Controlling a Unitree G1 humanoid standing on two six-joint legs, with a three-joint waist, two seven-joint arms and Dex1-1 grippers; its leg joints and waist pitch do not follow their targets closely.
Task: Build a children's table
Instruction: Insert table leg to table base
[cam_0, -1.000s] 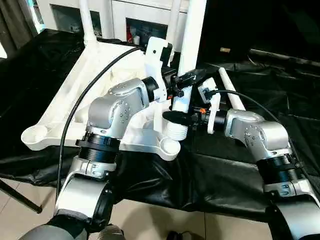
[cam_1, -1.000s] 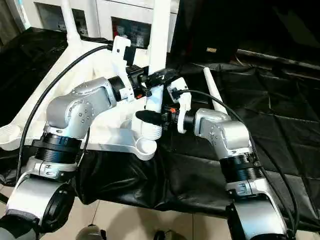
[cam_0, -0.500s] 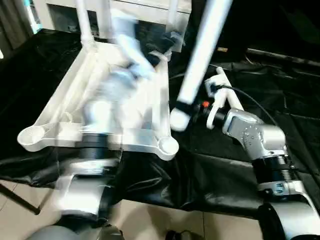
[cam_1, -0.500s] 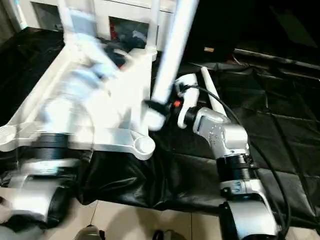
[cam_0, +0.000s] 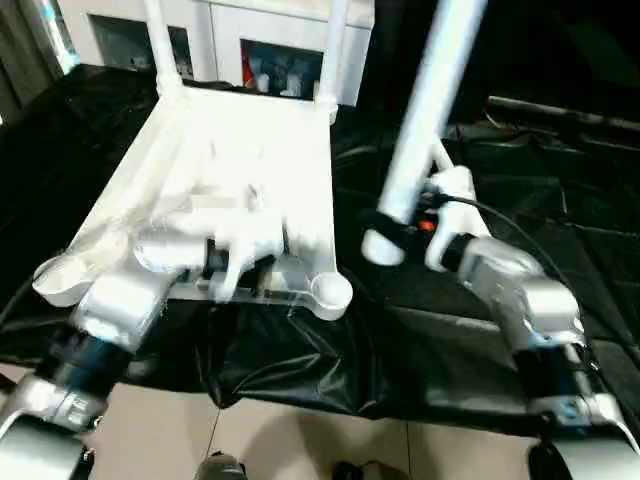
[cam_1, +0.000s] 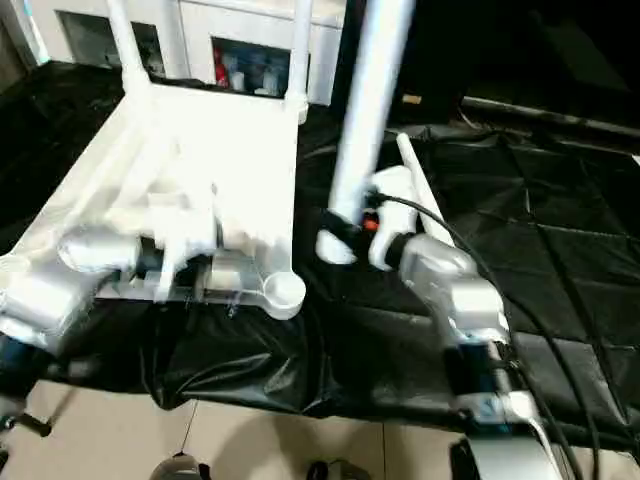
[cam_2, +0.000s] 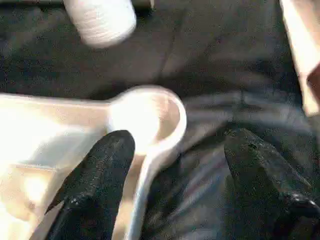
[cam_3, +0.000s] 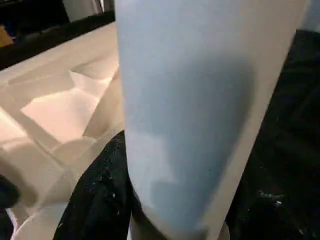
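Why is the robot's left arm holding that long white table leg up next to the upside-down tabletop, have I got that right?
Not quite: the right pincer grips the white table leg, as the left eye view shows. The left pincer holds nothing and stands open over the corner socket of the upside-down tabletop.

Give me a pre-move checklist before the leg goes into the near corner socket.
1. Right pincer shut on leg: ok.
2. Near socket unblocked: ok, it looks hollow.
3. Leg end over the socket: not ok, it hangs apart, over the black cloth.
4. Leg upright: not ok, it tilts.
5. Left pincer free: ok, fingers apart beside the socket, holding nothing.
6. Tabletop steady: cannot tell.
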